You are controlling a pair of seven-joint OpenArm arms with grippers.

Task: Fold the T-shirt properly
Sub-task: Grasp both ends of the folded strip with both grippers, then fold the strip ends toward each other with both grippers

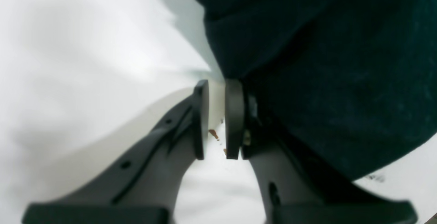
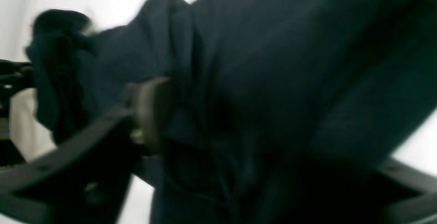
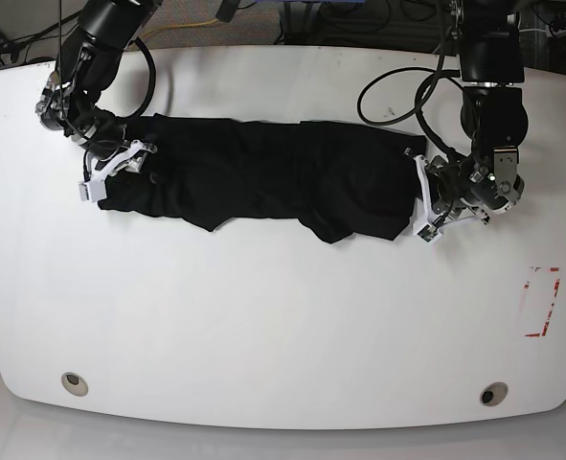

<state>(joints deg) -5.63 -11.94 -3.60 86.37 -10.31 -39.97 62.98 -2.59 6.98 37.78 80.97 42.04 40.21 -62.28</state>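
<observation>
The left gripper, nearly closed on nothing beside the T-shirt, risked missing the hem; the right gripper's grip was unclear.

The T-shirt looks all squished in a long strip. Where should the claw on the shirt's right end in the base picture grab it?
Probably the end edge of the T-shirt, coming in from the side. The left claw sits beside that edge with nothing between its pads. The fabric lies bunched there, so an edge pinch looks easiest.
</observation>
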